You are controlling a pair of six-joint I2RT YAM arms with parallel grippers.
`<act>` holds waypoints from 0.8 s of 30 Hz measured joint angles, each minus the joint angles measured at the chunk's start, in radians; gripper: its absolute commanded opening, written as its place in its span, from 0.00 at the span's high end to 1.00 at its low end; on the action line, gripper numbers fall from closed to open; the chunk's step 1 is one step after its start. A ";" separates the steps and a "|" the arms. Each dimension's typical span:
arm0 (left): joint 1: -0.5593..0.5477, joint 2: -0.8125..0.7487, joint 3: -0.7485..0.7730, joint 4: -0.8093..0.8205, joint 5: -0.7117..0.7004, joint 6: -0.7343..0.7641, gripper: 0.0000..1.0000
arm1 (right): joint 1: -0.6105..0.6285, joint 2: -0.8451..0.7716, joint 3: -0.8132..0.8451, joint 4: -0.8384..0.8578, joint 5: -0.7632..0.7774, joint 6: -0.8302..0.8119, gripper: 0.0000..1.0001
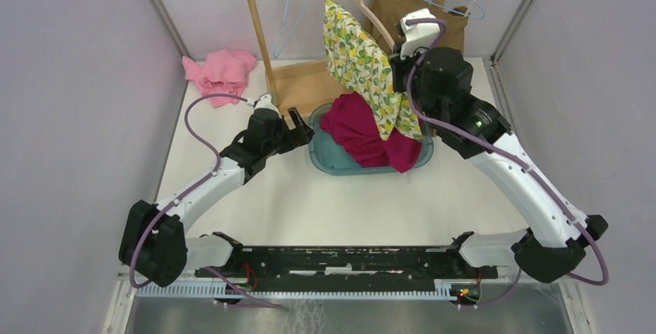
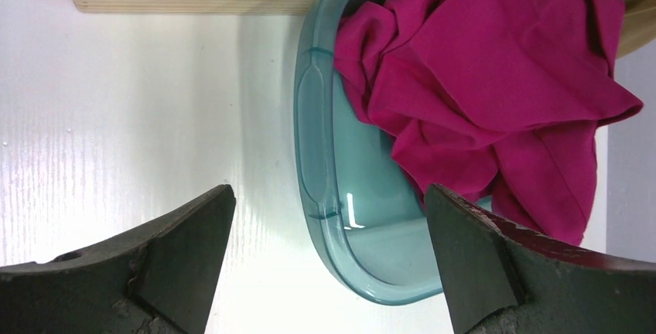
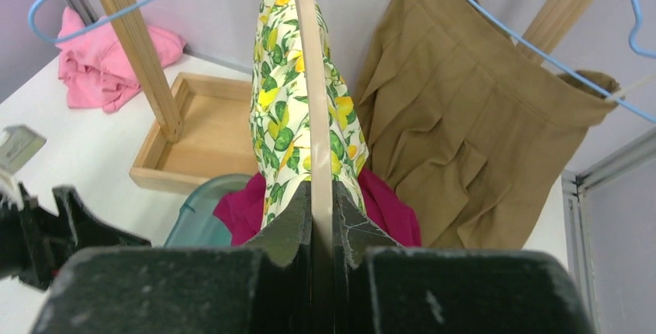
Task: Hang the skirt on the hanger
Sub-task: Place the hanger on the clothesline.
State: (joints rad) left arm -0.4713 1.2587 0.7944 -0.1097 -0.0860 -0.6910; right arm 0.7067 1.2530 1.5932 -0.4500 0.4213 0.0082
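A lemon-print skirt hangs draped over a pale wooden hanger, raised above the basin at the back. My right gripper is shut on one of the hanger's shoulder arms, with the skirt hanging just beyond its fingertips. My left gripper is open and empty, low over the table at the left rim of the teal basin.
A magenta garment lies heaped in the basin. A wooden rack base with upright post stands behind. A brown skirt hangs on a blue hanger. A pink cloth lies back left.
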 measured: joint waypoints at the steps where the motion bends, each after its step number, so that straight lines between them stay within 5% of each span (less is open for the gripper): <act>1: 0.000 -0.006 -0.003 0.000 0.005 -0.001 0.01 | -0.004 0.024 0.022 0.006 0.000 -0.003 0.99; 24: 0.000 -0.056 -0.049 0.020 0.044 -0.021 0.01 | -0.154 0.359 0.370 0.074 -0.048 -0.004 0.99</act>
State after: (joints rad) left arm -0.4713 1.2030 0.7456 -0.0898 -0.0418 -0.7116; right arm 0.5526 1.6123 1.9633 -0.3763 0.3729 0.0040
